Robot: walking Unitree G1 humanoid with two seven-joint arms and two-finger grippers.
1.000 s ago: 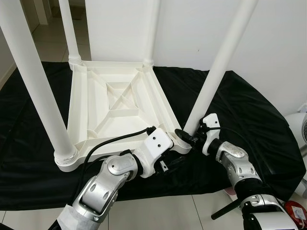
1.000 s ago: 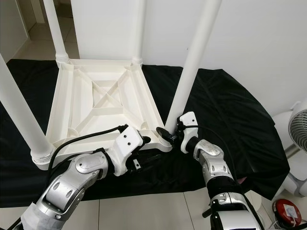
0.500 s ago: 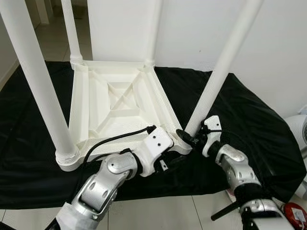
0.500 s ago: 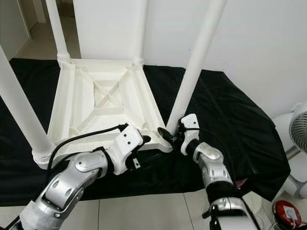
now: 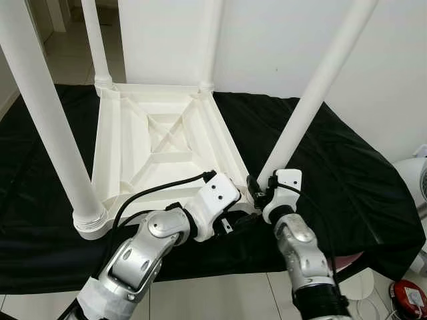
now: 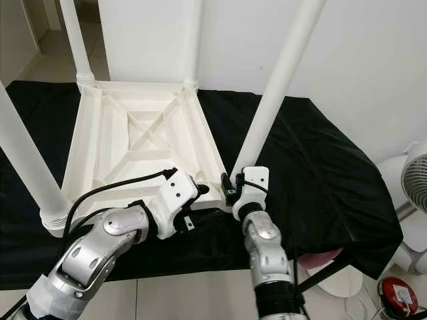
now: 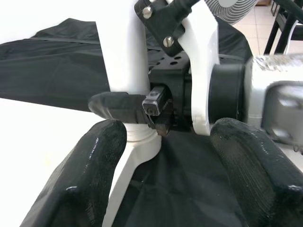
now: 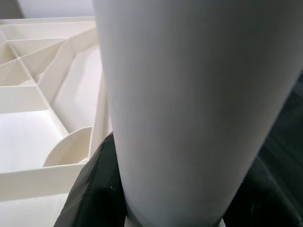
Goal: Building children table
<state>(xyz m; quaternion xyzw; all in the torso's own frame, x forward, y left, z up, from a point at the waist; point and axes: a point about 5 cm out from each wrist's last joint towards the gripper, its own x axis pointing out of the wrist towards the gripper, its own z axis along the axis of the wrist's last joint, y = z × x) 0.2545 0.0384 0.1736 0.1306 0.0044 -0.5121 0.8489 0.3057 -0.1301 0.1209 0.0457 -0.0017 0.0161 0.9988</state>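
A white plastic children's table (image 5: 160, 143) lies upside down on a black cloth (image 5: 347, 160), its four legs pointing up. My right gripper (image 5: 257, 190) is shut on the base of the near right leg (image 5: 313, 93); in the right wrist view the leg (image 8: 189, 94) sits between its black fingers (image 8: 94, 189). My left gripper (image 5: 240, 223) hovers low by the same corner, open. In the left wrist view its two fingers (image 7: 90, 179) stand wide apart, facing the leg base (image 7: 123, 52) and the right gripper's finger (image 7: 116, 105) without touching them.
The other legs rise at the near left (image 5: 47, 113), far left (image 5: 93, 40) and far right (image 5: 212, 40). A white wall stands close behind. A fan (image 5: 413, 180) and a red object (image 5: 408, 297) sit on the tiled floor at the right.
My right forearm has swung in from the right and now stands steeper, its wrist turned at the leg base while still holding it. The left gripper has barely moved.
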